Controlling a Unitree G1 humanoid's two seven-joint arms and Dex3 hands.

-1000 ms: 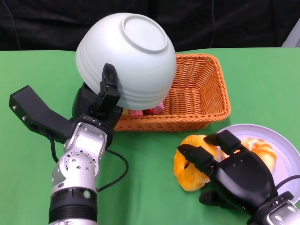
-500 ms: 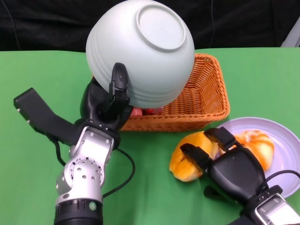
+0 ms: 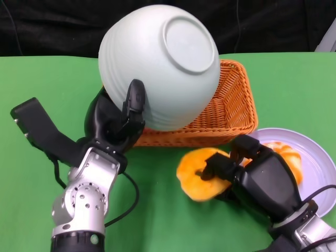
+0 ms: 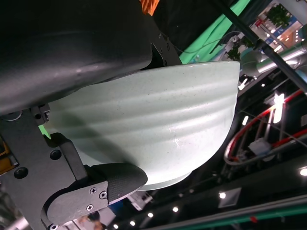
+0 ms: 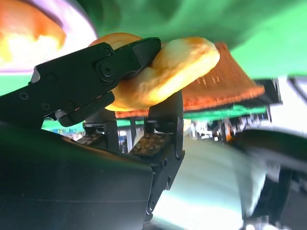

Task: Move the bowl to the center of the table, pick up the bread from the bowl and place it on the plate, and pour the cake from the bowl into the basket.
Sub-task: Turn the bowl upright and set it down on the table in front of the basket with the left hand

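My left hand [image 3: 118,121] grips the pale green bowl [image 3: 160,65] by its rim and holds it tipped upside down over the orange wicker basket [image 3: 228,105]; its ribbed wall [image 4: 158,124] fills the left wrist view. The cake is hidden behind the bowl. My right hand [image 3: 257,176] holds a golden ring-shaped bread [image 3: 199,173] above the green table, left of the lilac plate [image 3: 315,163]. The right wrist view shows that bread [image 5: 168,67] pinched between the black fingers [image 5: 96,76]. A second orange bread [image 3: 286,157] lies on the plate.
The green tablecloth [image 3: 42,84] stretches bare to the left of my left arm. A black backdrop runs along the table's far edge. The basket stands close behind the plate at centre right.
The bowl has risen and tipped further over the basket, now hiding the pink cake. My right hand has closed its fingers on the ring bread, left of the plate.
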